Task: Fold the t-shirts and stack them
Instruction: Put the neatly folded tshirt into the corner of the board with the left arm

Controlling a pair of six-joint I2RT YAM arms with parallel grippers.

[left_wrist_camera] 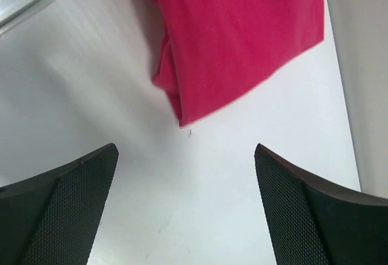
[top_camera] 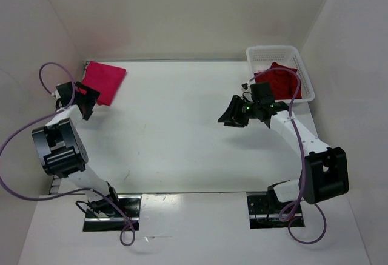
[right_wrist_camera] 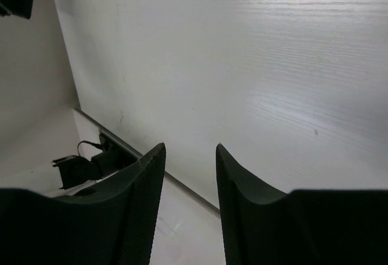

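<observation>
1. At the table's far left corner, the folded bright pink shirt [top_camera: 104, 82] lies flat, just beyond the left claw [left_wrist_camera: 186, 150], whose jaws stand wide apart and empty.
2. The dark red shirt [top_camera: 280, 82] sits bunched in the white basket [top_camera: 273, 51], far right.
3. The right claw [right_wrist_camera: 190, 148], parted and empty, is the nearer one, but it points away from the basket, which lies behind its wrist.

The left arm [top_camera: 60, 150] and right arm [top_camera: 324, 174] are white links joined by chunky black housings, each trailed by a thin purple cable [top_camera: 301, 156]. The left hand [left_wrist_camera: 185, 148] and right hand [right_wrist_camera: 190, 147] have black fingers [left_wrist_camera: 79, 204] with finely dimpled pads. A green light [top_camera: 247, 105] glows just behind the right hand.
</observation>
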